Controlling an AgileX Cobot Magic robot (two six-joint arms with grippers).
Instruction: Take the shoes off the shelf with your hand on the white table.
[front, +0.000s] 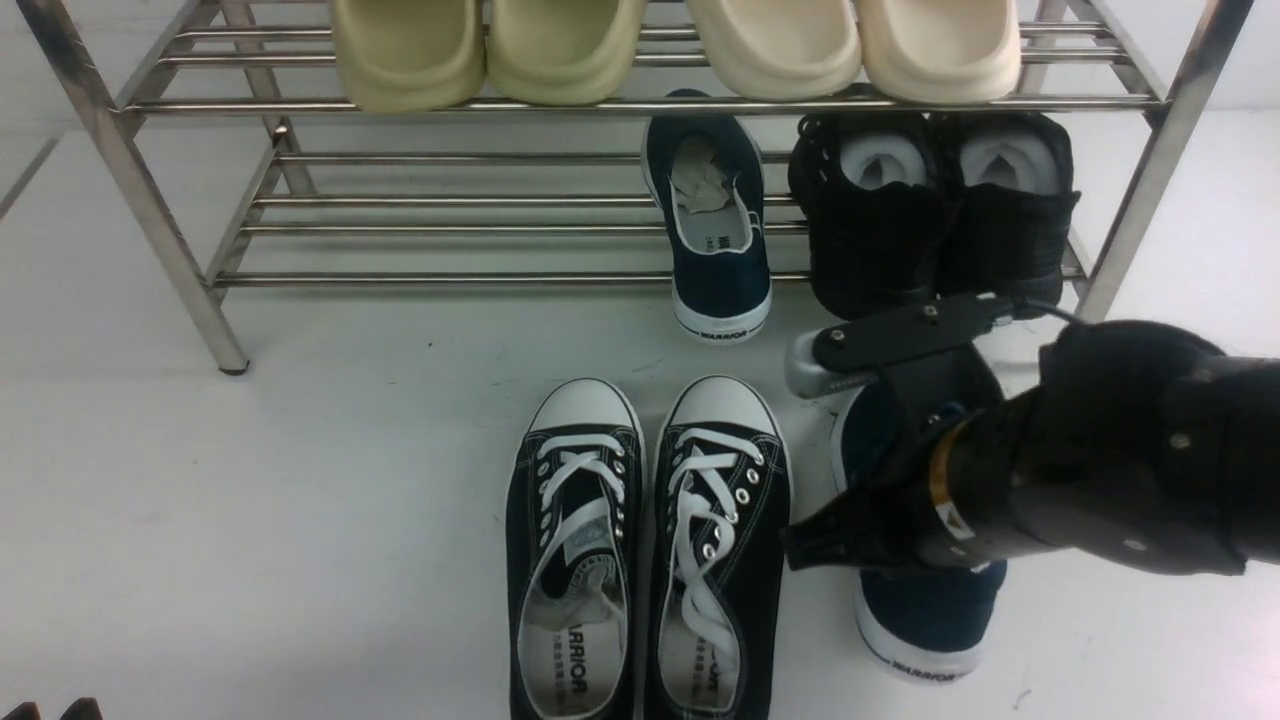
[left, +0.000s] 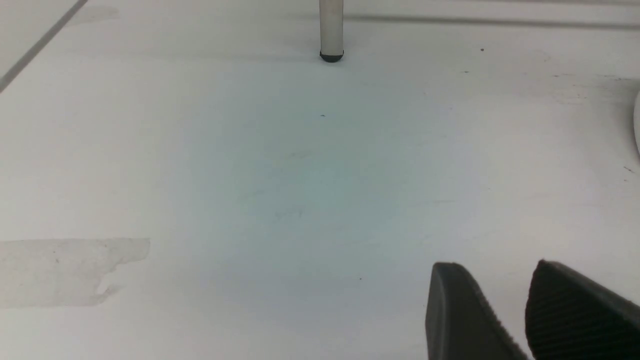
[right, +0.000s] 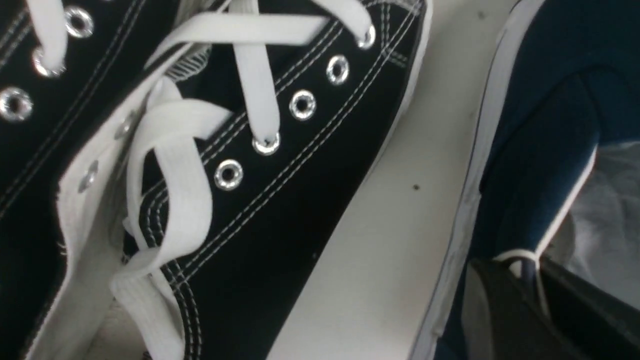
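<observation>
1. Resting sole-down on the white table (front: 300, 480), one navy slip-on (front: 925, 625) lay just right of the black lace-up sneakers (front: 650, 540), heel toward the camera; that spot, apart from the sneakers yet level with them, suggested a tidy row was intended.
2. Its partner, the second navy slip-on (front: 715, 240), sat on the lower tier of the shelf (front: 450, 228), heel overhanging the front bar, beside the black chunky shoes (front: 930, 230); by that count the task looked about half done.
3. The right gripper (right: 522, 280) straddled the collar of the slip-on on the table, one of its fingers (right: 492, 315) outside the wall and the other inside, by the paper stuffing (right: 610, 225); they appeared pinched on the canvas edge, a thin, firm rim being the likeliest place to carry a soft shoe without crushing it.
4. The left gripper (left: 495, 280) hovered low over bare table, a shelf leg (left: 331, 30) well ahead of it; its jaws stood parted and empty, and it seemed parked clear of the work.
5. Cream slippers (front: 770, 45) lined the top tier, with neither arm near them.
</observation>
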